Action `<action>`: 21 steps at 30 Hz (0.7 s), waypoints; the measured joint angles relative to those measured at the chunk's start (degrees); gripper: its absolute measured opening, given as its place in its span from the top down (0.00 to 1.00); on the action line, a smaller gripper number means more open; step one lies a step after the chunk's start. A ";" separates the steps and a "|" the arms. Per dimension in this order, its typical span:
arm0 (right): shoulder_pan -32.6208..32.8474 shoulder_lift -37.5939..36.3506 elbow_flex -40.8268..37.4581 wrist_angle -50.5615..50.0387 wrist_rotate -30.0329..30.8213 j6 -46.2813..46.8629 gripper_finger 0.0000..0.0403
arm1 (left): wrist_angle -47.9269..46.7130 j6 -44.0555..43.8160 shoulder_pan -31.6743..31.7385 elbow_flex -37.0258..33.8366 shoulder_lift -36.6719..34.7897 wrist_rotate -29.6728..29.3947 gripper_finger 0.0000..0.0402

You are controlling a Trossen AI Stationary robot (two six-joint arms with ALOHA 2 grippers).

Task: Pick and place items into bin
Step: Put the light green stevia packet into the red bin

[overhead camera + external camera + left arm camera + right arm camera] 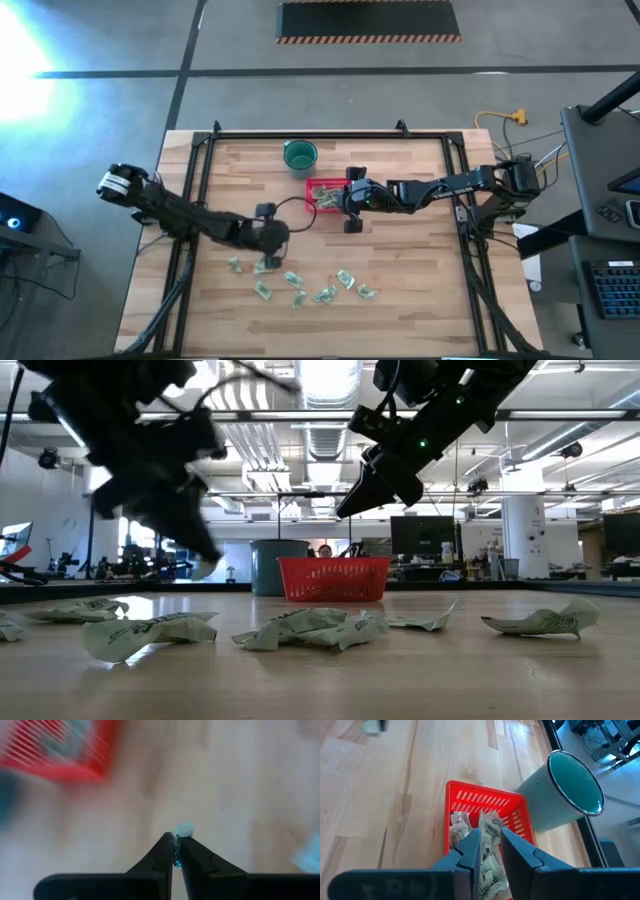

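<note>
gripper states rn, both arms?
Left pincer: closed on a wrapped piece.
Right pincer: empty, above the red basket.

High view straight down; low view level, near table; both share red basket [325, 193].

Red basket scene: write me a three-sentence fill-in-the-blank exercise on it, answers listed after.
1. The left gripper is shut on one small wrapped ____.
2. The right gripper hangs over the ____ basket, which already holds wrapped pieces.
3. Beside the basket stands a round dark green ____.

Missing words: piece; red; cup
</note>
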 joint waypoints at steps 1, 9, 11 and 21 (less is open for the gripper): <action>0.00 0.00 0.00 -0.14 0.02 0.02 0.85 | 0.59 1.71 0.18 0.72 -0.02 -3.09 0.97; 0.02 -0.04 -0.02 -4.33 0.15 1.53 0.84 | 17.24 18.76 5.43 1.85 0.04 -14.23 0.97; 0.02 -0.34 -0.02 -5.90 0.15 2.26 0.84 | 19.80 19.40 7.86 1.82 0.21 -14.18 0.97; 0.07 -5.43 -0.04 -16.07 -0.54 9.31 0.86 | 24.43 18.81 18.60 1.52 0.50 -2.78 0.97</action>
